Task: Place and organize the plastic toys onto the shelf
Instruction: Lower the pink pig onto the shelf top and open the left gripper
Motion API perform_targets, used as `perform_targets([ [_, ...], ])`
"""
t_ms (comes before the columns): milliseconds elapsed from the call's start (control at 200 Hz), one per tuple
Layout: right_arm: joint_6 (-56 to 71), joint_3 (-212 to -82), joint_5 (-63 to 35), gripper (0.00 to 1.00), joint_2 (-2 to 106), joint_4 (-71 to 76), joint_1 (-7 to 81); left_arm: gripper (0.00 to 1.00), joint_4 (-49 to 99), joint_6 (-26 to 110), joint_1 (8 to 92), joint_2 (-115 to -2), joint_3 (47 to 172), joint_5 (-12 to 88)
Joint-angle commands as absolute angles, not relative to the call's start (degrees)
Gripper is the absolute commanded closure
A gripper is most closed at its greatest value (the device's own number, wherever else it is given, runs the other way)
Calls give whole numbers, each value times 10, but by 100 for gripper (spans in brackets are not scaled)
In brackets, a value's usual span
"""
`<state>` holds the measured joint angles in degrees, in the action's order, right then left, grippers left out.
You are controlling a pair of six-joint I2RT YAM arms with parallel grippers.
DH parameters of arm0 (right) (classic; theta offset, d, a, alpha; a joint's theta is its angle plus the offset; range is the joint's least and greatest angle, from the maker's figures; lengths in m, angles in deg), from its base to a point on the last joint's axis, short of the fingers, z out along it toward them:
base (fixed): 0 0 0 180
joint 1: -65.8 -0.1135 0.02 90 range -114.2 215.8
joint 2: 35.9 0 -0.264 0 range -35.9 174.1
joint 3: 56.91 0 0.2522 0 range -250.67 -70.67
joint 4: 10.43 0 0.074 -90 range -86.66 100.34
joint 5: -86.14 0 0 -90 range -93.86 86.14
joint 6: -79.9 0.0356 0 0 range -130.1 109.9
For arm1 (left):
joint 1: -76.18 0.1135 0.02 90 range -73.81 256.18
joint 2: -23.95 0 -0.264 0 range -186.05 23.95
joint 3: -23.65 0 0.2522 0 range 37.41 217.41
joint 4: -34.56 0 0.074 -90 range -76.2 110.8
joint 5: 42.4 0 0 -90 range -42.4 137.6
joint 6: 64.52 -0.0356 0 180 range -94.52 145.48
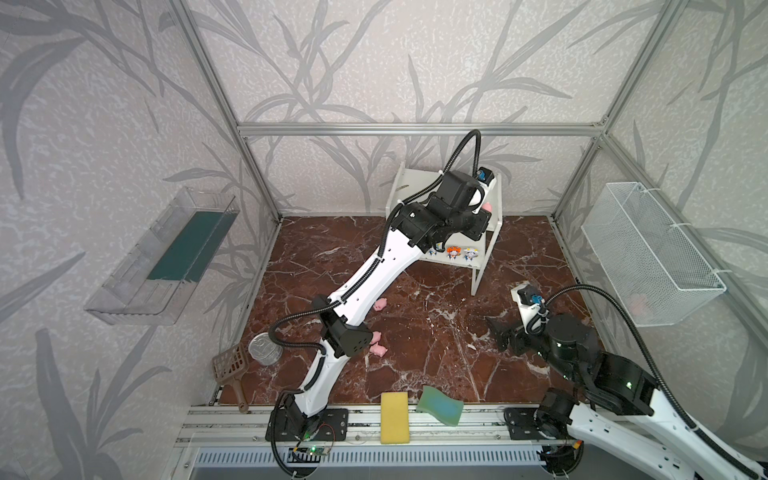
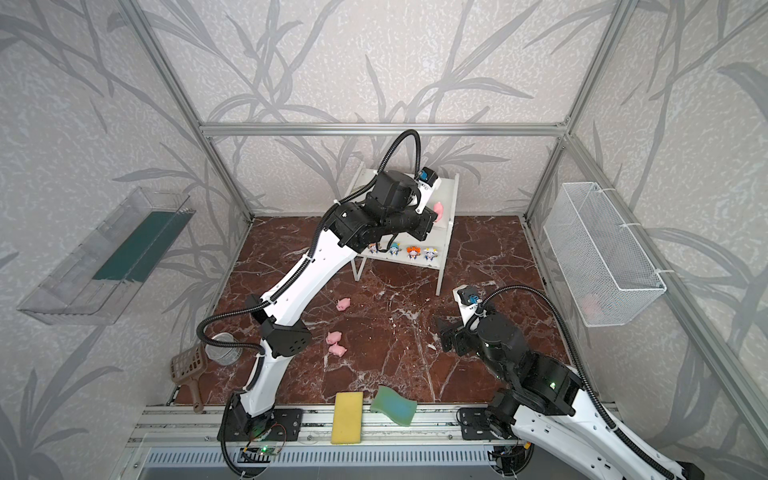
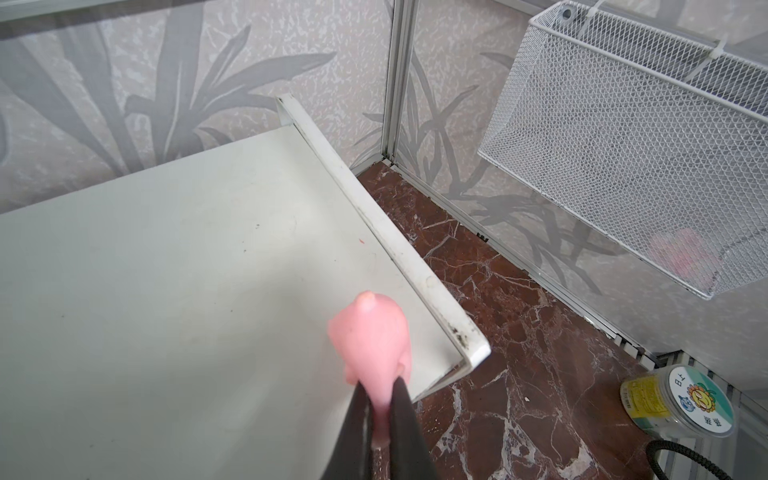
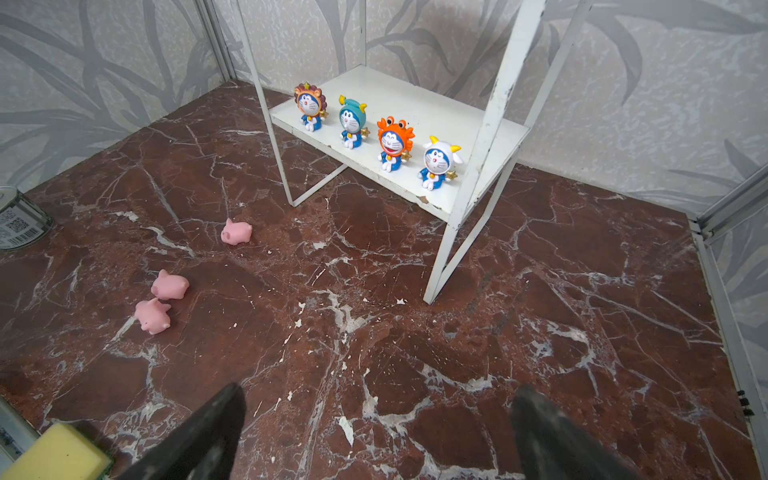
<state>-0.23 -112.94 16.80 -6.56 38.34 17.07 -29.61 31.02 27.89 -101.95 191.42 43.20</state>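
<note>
Precariously, a soft pink rubbery toy pig (image 3: 370,336) hangs over the top board of the small white two-tier shelf (image 3: 166,270), close to the board's front corner and just beside the raised side panel (image 3: 374,220). The left gripper (image 3: 381,390) is clamped tight on a thin, squeezed part of its body, while most of the pig bulges clear of the black fingertips (image 3: 407,424). Whether the toy touches the board cannot be told. The danger lies in that corner. A squashed, springy toy let go so near the edge may bounce or roll off the front and drop to the brown marble-patterned floor (image 4: 540,332), or it may cling to one pad and be dragged away as the jaws part. A descent that drifts sideways could also knock the pig against the side panel and twist it in so slight a grip. On the lower board four big-headed cartoon figurines (image 4: 395,143) stand upright in a row along the front edge, and a jolt to the light shelf could topple them. On the floor three more pink pigs (image 4: 169,284) wait, two nearly touching and one apart. In both top views the left arm (image 1: 374,270) stretches long from the front rail, elbow bent, with its wrist over the top board and hiding much of it. The right arm (image 1: 615,384) sits folded low at the right, the right gripper (image 4: 380,392) spread wide and holding nothing above bare floor, facing the shelf.
</note>
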Motion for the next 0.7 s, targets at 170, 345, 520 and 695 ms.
perform_targets([
  [170,-1,-1119,154,1,-68,373,172,87,-272,294,280,-1031,1916,431],
  [345,-2,-1118,154,1,-67,372,172,85,-268,293,280,-1036,1916,430],
  [520,-7,-1117,144,1,-69,366,172,82,-269,290,280,-1038,1916,430],
  [695,-20,-1120,135,1,-71,351,172,81,-267,288,281,-1039,1916,431],
])
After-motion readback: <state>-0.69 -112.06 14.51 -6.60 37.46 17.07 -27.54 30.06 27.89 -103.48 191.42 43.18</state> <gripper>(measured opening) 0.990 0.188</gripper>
